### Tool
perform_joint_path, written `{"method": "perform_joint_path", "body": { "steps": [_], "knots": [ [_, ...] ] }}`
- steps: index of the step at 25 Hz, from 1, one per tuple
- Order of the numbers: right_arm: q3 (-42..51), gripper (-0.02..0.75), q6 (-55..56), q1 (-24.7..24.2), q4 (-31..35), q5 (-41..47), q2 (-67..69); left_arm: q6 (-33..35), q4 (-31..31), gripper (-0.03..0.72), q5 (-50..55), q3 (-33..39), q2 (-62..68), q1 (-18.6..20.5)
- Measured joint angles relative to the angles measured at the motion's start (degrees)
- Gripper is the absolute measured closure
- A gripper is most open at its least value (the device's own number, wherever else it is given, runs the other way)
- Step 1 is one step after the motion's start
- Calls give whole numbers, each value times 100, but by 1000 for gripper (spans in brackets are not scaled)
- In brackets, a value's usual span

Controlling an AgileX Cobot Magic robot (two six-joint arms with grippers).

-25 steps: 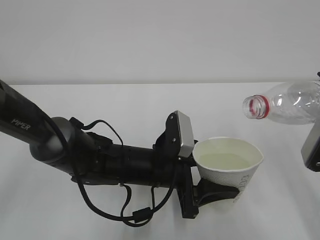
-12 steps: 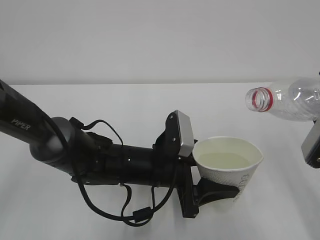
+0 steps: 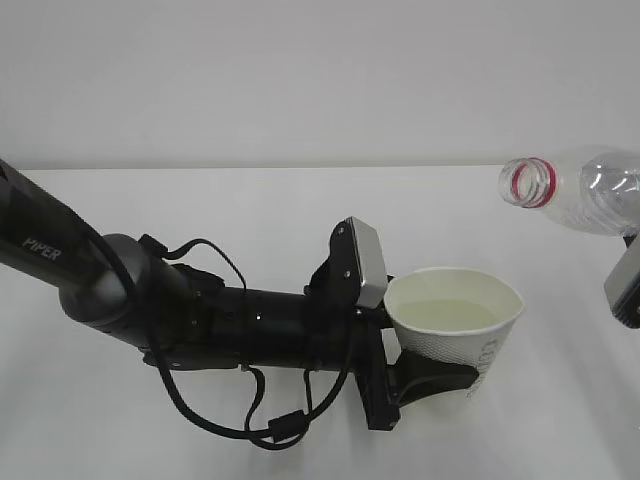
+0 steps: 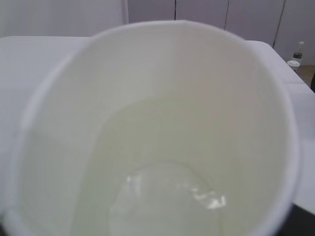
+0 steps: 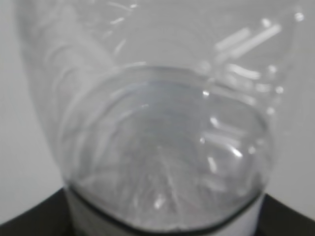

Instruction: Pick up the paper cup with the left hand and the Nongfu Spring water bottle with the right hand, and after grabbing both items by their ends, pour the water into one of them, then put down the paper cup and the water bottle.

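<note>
Paper cup [image 3: 455, 318] sits clamped in your left hand [image 3: 425, 385] — water [image 3: 450, 315] inside. Your right hand [image 3: 625, 285] grips the Nongfu Spring water bottle [image 3: 580, 195] — mouth tilted slightly up.

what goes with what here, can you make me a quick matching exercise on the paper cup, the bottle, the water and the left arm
Column one:
1. paper cup
2. Nongfu Spring water bottle
3. water
4. left arm

Column two:
a. pale pool lying inside the cup
b. black, marked PIPER
c. tilted in the air, open mouth with a red ring
d. upright, gripped from the side by the left tool

Pairs: 1-d, 2-c, 3-a, 4-b
</note>
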Motion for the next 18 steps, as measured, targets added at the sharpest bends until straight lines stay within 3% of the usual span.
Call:
{"method": "perform_joint_path", "body": {
  "steps": [18],
  "knots": [
    [0, 309, 2100, 0, 0, 0, 0, 0, -57, 196, 0, 0, 0, 0]
  ]
}}
